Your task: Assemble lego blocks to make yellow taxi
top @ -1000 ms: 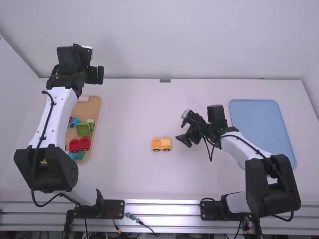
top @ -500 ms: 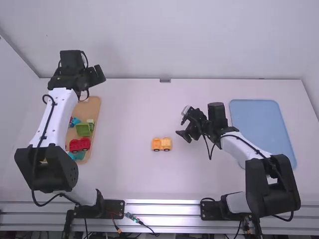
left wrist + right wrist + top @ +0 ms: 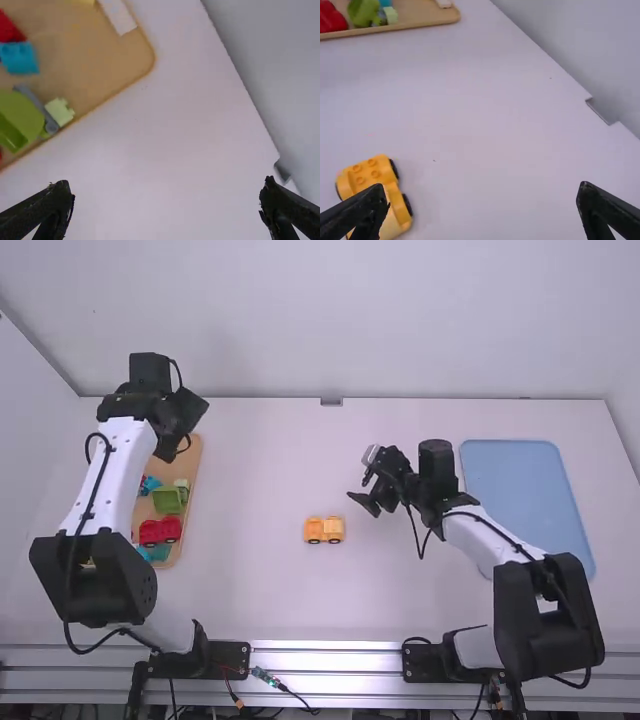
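Observation:
In the high view my left gripper (image 3: 185, 425) hangs over the far end of the wooden tray; in the left wrist view the left gripper (image 3: 167, 207) is wide open with nothing between its fingers. My right gripper (image 3: 368, 506), in the high view, is above the table, to the right of and farther back than the yellow-orange wheeled car base (image 3: 323, 530). The right wrist view has the right gripper (image 3: 482, 207) open and empty, the studded car base (image 3: 372, 175) partly behind one finger. A pale yellow block (image 3: 60, 111) lies at the tray's edge.
The wooden tray (image 3: 188, 465) on the left holds a green piece (image 3: 168, 500), a red vehicle (image 3: 160, 531), blue blocks and a white block (image 3: 117, 15). A blue tray (image 3: 525, 490) lies at the right, partly behind the right arm.
The left gripper has turned and come slightly nearer the camera over the tray's far end. My right gripper has shifted slightly away from the camera. The car base has stayed put.

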{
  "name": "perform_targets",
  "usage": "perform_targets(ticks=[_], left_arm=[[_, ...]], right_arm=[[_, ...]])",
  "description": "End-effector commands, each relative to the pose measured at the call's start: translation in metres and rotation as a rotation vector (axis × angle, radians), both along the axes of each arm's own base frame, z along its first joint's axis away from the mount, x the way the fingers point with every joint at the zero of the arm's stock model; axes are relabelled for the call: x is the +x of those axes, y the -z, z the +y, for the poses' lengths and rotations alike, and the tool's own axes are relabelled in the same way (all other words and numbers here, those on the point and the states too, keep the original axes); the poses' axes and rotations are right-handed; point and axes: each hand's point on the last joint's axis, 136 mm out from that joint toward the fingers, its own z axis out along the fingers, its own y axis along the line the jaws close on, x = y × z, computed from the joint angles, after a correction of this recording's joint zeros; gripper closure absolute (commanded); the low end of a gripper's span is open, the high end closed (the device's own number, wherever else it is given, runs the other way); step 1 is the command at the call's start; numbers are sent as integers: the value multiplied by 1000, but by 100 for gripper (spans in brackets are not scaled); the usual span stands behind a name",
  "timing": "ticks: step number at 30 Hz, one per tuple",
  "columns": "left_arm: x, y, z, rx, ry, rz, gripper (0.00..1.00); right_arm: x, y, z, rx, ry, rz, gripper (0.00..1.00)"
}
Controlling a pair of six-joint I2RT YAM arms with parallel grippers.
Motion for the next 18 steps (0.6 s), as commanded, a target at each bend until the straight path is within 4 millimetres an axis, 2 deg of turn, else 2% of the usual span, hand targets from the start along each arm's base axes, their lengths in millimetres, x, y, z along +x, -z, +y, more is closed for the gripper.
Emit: perform_targets(ticks=[1,3,12,18], left_arm=[[-6,9,1,-120,-197,2,1],[-3,7,2,-130,-223,-16,1],[2,4,6,-9,-39,-12,1],[1,5,1,-10,-23,-4,1]], right_arm=[[-6,-9,5,25,-30,-7,0],[-5,-10,5,24,-29,-10,0],[-4,-8,3,12,-19,-16,0],[-12,-8,18,11,-60,-16,0]])
